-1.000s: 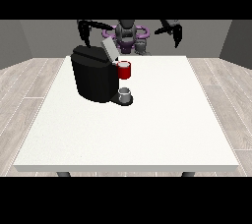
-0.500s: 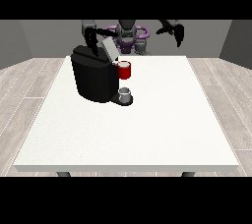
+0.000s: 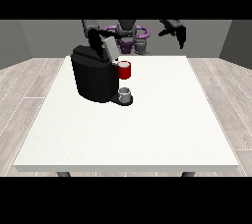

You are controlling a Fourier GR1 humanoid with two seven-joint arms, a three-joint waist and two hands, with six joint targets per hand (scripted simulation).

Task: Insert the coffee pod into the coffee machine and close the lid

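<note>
Two hands, one machine, listed for you as they stand now.

Table [image 3: 147,134]: large and white; it carries the coffee machine near its far corner at the view's left, within the robot's reach.

Coffee machine [image 3: 93,78]: black body; a lid [image 3: 104,48] stands raised and tilted at its top, so you can judge the closing step as not yet done.

Red thing at the machine [image 3: 124,70]: sits at the machine's right side in the view, above the base.

Grey thing [image 3: 125,94]: rests on the machine's low base under the red thing (you cannot tell it for the coffee pod, so treat the pod's place as unknown from this view).

Hand at the view's left [image 3: 97,40]: up beside the raised lid, near or touching it; your likely reading is that it is placed to push the lid down. Whether its fingers are curled or straight you cannot tell.

Hand at the view's right [image 3: 177,30]: held high and well apart from the machine, grasping nothing, fingers hanging relaxed (parked clear, you may judge, so it stays out of the working arm's way).
</note>
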